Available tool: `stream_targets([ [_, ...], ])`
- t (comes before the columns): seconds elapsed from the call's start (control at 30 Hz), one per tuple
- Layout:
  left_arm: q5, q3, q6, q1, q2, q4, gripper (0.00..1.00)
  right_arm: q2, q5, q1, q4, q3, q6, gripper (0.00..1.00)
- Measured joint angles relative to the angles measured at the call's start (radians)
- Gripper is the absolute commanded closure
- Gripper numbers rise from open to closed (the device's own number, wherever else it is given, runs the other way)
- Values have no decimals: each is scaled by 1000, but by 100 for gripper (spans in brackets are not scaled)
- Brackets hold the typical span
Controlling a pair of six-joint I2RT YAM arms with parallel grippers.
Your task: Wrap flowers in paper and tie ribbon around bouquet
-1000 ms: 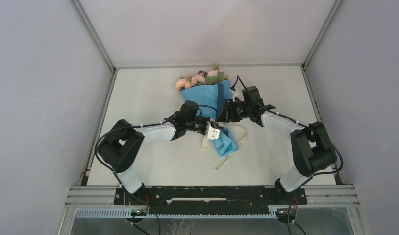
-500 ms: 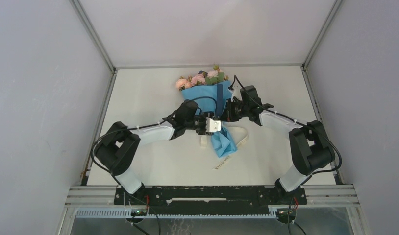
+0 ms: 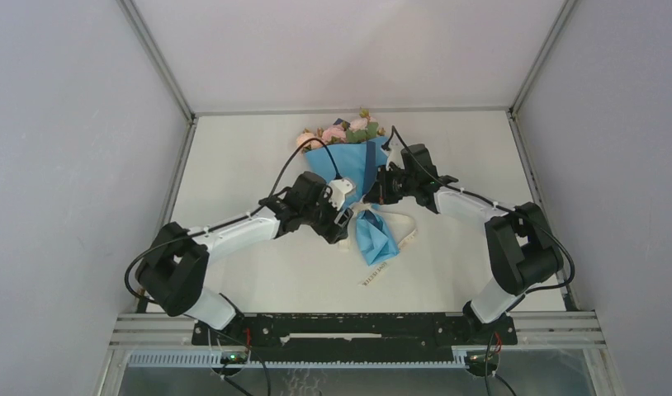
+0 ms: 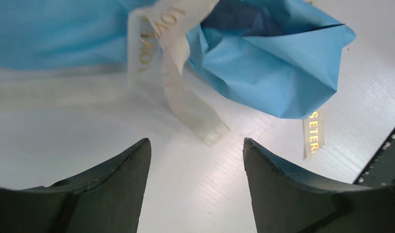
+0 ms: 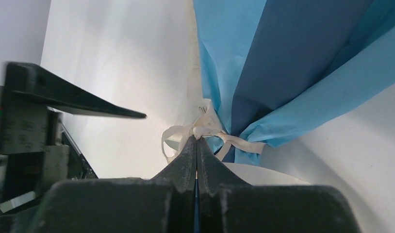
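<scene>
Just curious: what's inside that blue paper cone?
Pink blooms and green leaves poke out of the paper cone at its far end. Their stems are covered by the paper, so unseen.

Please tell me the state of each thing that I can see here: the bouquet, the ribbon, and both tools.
Light-blue paper bouquet with pink blooms: wrapped, lying flat.
Cream ribbon with gold lettering: looped at the bouquet's neck, ends loose.
Left tool: open, empty.
Right tool: shut on the ribbon.
</scene>
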Motion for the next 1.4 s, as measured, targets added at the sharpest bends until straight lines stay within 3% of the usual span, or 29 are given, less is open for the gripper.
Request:
stream_targets([
  [0.27,9,-63,-189,-26,85,80,35,0,3,4,38,-26,32,100],
  [0.33,9,-77,-213,-31,107,97,42,0,2,4,47,-32,41,100],
  [0.43,7,-87,-233,-34,142,108,63,0,1,4,58,-34,47,100],
  [0.53,5,-91,-240,-35,155,131,97,-3,5,5,68,-34,51,100],
  [0.57,6,-91,-248,-35,155,134,99,-6,10,5,71,-34,51,100],
  [0.8,-16,-106,-221,-35,146,117,100,-67,104,4,80,-42,55,100],
  [1.0,-41,-94,-73,-19,89,40,100,-183,196,-30,98,-138,91,100],
  [1.2,-45,-6,190,-15,84,-43,100,-220,208,-117,124,-221,145,98],
  [1.4,-130,-34,633,-21,76,-23,100,-209,162,-129,150,-240,159,95],
])
